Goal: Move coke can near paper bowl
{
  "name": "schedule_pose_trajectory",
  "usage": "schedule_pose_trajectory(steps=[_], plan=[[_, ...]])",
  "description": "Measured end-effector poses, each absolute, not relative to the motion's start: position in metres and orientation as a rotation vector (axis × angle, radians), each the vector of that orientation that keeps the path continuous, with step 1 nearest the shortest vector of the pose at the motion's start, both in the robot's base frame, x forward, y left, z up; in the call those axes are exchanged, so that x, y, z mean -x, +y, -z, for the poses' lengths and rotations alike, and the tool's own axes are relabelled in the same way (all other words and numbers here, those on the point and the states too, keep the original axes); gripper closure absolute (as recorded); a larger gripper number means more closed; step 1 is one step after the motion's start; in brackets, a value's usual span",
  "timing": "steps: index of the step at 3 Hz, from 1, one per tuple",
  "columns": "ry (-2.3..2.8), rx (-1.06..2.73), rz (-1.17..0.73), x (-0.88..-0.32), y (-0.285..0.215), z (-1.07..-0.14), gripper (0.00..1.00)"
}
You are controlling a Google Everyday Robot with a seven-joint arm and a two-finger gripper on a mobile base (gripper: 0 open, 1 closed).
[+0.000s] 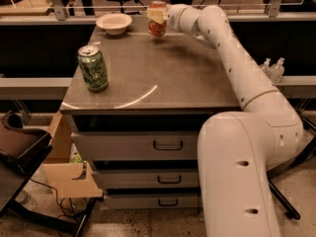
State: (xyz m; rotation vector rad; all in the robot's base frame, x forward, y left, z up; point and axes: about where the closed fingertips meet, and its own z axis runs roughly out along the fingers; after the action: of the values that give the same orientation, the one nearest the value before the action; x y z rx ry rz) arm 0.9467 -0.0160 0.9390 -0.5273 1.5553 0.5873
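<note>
The red coke can (158, 25) is upright in the air above the far edge of the grey cabinet top (163, 73), held by my gripper (157, 17), which is shut on it from the right. The off-white paper bowl (114, 23) sits at the far left corner, a short gap to the left of the can. My white arm (232, 58) reaches across the right side of the top to the can.
A green can (93, 68) stands near the front left of the top. Three drawers (168, 145) are below the front edge. A cardboard box (64, 167) and a dark chair (19, 147) stand at the lower left. A railing (276, 4) runs behind the cabinet.
</note>
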Motion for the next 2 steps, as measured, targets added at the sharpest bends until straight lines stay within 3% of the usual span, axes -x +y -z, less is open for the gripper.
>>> schedule_pose_trajectory(steps=[2], plan=[[1.545, 0.508, -0.541, -0.9737, -0.0046, -0.9420, 1.00]])
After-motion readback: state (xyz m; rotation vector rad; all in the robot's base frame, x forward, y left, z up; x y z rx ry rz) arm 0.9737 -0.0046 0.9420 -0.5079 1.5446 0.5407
